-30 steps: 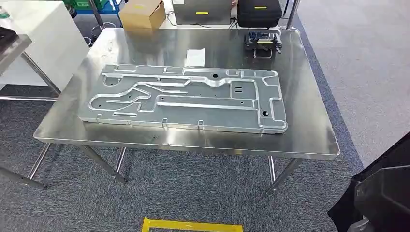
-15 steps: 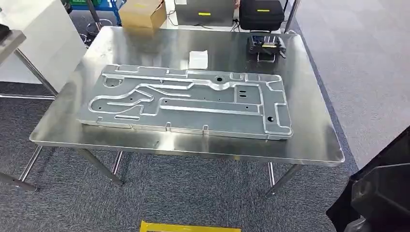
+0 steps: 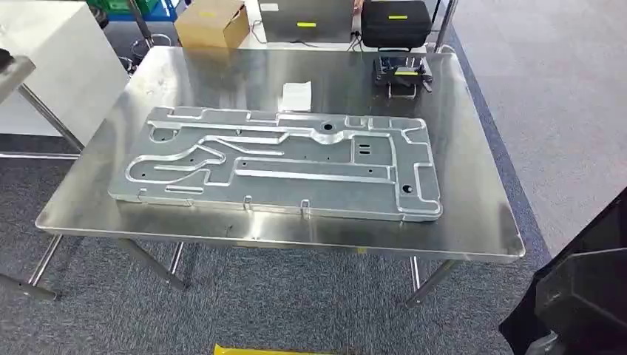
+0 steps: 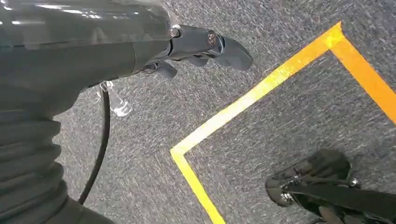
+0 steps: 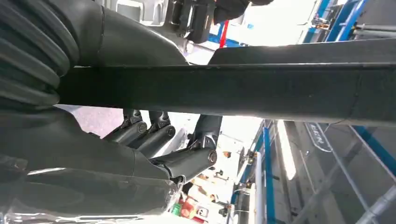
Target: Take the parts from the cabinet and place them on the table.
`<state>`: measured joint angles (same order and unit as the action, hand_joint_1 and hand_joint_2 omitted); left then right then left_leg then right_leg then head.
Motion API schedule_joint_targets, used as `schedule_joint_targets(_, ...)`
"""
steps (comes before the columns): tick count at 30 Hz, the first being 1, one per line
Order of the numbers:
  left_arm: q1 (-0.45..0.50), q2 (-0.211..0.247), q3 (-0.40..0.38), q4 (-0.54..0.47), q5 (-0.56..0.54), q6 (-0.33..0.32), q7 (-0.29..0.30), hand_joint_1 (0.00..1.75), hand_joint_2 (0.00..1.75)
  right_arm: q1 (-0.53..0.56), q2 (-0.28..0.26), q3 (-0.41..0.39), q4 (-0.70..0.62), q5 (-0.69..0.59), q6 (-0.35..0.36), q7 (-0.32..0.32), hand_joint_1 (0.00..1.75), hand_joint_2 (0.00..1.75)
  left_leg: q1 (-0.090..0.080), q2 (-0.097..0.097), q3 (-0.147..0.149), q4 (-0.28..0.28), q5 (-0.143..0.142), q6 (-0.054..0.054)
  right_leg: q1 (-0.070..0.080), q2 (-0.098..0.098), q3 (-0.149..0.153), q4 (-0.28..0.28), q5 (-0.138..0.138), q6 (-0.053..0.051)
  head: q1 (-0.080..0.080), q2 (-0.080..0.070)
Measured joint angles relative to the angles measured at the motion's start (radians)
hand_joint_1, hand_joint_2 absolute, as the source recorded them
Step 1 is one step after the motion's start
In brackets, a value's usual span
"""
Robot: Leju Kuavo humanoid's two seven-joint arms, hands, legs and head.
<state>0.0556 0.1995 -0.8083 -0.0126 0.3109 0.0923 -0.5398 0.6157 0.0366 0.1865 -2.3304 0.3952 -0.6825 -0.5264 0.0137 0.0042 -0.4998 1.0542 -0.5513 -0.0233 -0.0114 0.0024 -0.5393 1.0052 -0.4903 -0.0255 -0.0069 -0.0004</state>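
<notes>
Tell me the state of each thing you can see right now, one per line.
Metal plate: lying flat on the steel table, untouched.
Paper slip: flat on the table, beyond the plate.
Black case: closed, behind the table.
Black part: off the table, gripped by the right hand.
Left hand: hanging over the carpet, holding nothing.

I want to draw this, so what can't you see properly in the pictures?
Black panel: head view, cut off by the bottom corner.
Right hand: right wrist view, the panel it holds hides its fingertips.
Black device: head view, label too small to read.
Cardboard box: head view, top cut off.
</notes>
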Motion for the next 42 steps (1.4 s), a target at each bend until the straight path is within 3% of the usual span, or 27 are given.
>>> schedule_joint_targets(2,0.001,0.001,-0.005,0.0,0.0,0.0,0.001,0.0,1.75,0.0,0.0,0.001,0.0,0.002,0.0,0.004,1.75,1.75,0.001,0.0,-0.085,0.16,-0.079,-0.007,0.001,-0.002,0.005,0.0,-0.007,-0.007,-0.001,0.0)
schedule_joint_targets(3,0.002,0.001,-0.006,0.0,-0.001,0.0,0.002,0.0,1.75,0.001,0.0,0.001,0.0,0.003,0.0,0.006,1.75,1.75,0.001,0.0,-0.129,0.234,-0.102,-0.009,0.001,-0.002,0.008,0.0,-0.01,-0.008,0.0,0.0)
schedule_joint_targets(4,0.003,0.0,-0.007,0.0,-0.002,-0.001,0.002,0.0,1.75,0.001,0.0,0.001,0.0,0.005,0.0,0.006,1.75,1.75,0.001,0.0,-0.161,0.276,-0.1,-0.011,0.001,-0.002,0.013,0.0,-0.015,-0.008,-0.002,0.0)
schedule_joint_targets(5,0.004,0.0,-0.008,0.0,-0.002,-0.001,0.002,0.0,1.75,0.002,0.0,0.001,0.0,0.006,0.0,0.007,1.75,1.75,0.002,0.0,-0.163,0.261,-0.071,-0.011,0.001,-0.001,0.02,0.0,-0.02,-0.007,-0.001,0.0)
schedule_joint_targets(6,0.004,0.0,-0.008,0.0,-0.002,-0.001,0.003,0.0,1.75,0.002,0.0,0.001,0.0,0.008,0.0,0.008,1.75,1.75,0.002,0.0,-0.145,0.205,-0.023,-0.01,0.001,0.0,0.029,0.001,-0.026,-0.005,-0.001,0.0)
schedule_joint_targets(8,0.005,0.002,-0.013,0.0,-0.002,-0.001,0.004,0.0,1.75,0.002,0.0,0.001,0.0,0.012,0.0,0.012,1.75,1.75,0.002,0.0,-0.068,0.017,0.089,-0.003,0.0,0.0,0.054,0.001,-0.042,0.003,-0.002,0.0)
schedule_joint_targets(9,0.005,0.002,-0.014,0.0,-0.002,-0.001,0.006,0.0,1.75,0.002,0.0,0.001,0.0,0.013,0.0,0.015,1.75,1.75,0.0,-0.001,-0.051,-0.013,0.077,0.002,0.004,-0.001,0.058,0.002,-0.049,0.009,0.001,0.0)
schedule_joint_targets(12,0.006,0.002,-0.015,0.0,-0.002,-0.002,0.009,0.0,1.75,0.002,0.0,0.0,0.0,0.017,0.0,0.027,1.75,1.75,-0.008,-0.001,-0.054,-0.023,0.071,0.019,0.005,0.002,0.058,0.0,-0.054,0.025,0.0,0.0)
schedule_joint_targets(14,0.005,0.001,-0.017,0.0,-0.002,-0.002,0.012,0.0,1.75,0.002,0.0,0.0,0.0,0.016,0.0,0.038,1.75,1.75,0.002,-0.001,-0.044,-0.036,0.08,0.033,0.004,0.003,0.062,0.002,-0.06,0.037,-0.001,0.0)
schedule_joint_targets(15,0.004,0.002,-0.018,0.0,-0.002,-0.002,0.014,0.0,1.75,0.003,0.0,-0.003,0.002,0.016,0.0,0.045,1.75,1.75,-0.006,-0.004,-0.043,-0.034,0.078,0.028,0.008,-0.001,0.062,0.002,-0.038,0.034,0.005,0.0)
schedule_joint_targets(17,0.003,0.001,-0.021,-0.001,-0.002,-0.004,0.016,0.0,1.75,0.001,0.0,-0.013,0.003,0.013,0.0,0.056,1.75,1.75,-0.007,-0.004,-0.039,-0.033,0.072,0.03,0.008,-0.002,0.072,-0.009,-0.056,-0.006,0.006,0.0)
schedule_joint_targets(18,0.003,0.001,-0.021,-0.001,-0.002,-0.004,0.017,0.0,1.75,0.001,0.0,-0.021,0.006,0.012,0.0,0.06,1.75,1.75,-0.009,-0.004,-0.039,-0.033,0.071,0.03,0.007,-0.002,0.073,-0.009,-0.057,-0.012,0.006,0.0)
schedule_joint_targets(22,0.004,0.002,-0.022,-0.001,-0.002,0.0,0.017,0.0,1.75,-0.007,0.0,-0.065,0.018,0.062,0.0,0.087,1.75,1.75,-0.013,-0.004,-0.039,-0.033,0.067,0.036,0.004,-0.002,0.073,-0.013,-0.057,-0.009,0.005,0.0)
schedule_joint_targets(25,0.003,0.002,-0.023,-0.001,-0.007,0.0,0.014,0.0,1.75,-0.031,-0.003,-0.105,0.032,0.142,0.0,0.145,1.75,1.75,-0.014,-0.004,-0.039,-0.033,0.067,0.037,0.003,-0.002,0.074,-0.016,-0.055,-0.001,0.005,0.0)
schedule_joint_targets(26,0.004,0.002,-0.024,-0.001,-0.007,0.001,0.012,0.0,1.75,-0.042,-0.009,-0.123,0.04,0.173,0.0,0.174,1.75,1.75,-0.014,-0.003,-0.039,-0.033,0.067,0.037,0.002,-0.002,0.074,-0.017,-0.055,0.008,0.005,0.0)
schedule_joint_targets(28,0.003,0.002,-0.028,-0.002,-0.007,0.002,0.007,0.0,1.75,-0.065,-0.026,-0.156,0.062,0.227,0.002,0.242,1.75,1.75,-0.014,-0.003,-0.039,-0.033,0.068,0.038,0.0,-0.002,0.077,-0.022,-0.053,0.037,0.005,0.0)
schedule_joint_targets(33,0.004,0.01,-0.034,-0.003,-0.008,0.003,-0.002,0.0,1.75,-0.116,-0.089,-0.219,0.13,0.349,0.065,0.379,1.75,1.75,-0.013,-0.003,-0.036,-0.033,0.068,0.038,0.001,-0.002,0.078,-0.022,-0.053,0.038,0.005,0.0)
schedule_joint_targets(42,0.004,0.024,-0.048,-0.01,-0.019,0.004,-0.002,0.0,1.75,-0.213,-0.175,-0.228,0.242,0.606,0.129,0.54,1.75,1.75,-0.01,-0.003,-0.035,-0.034,0.069,0.039,0.005,-0.003,0.08,-0.021,-0.053,0.038,0.005,0.0)
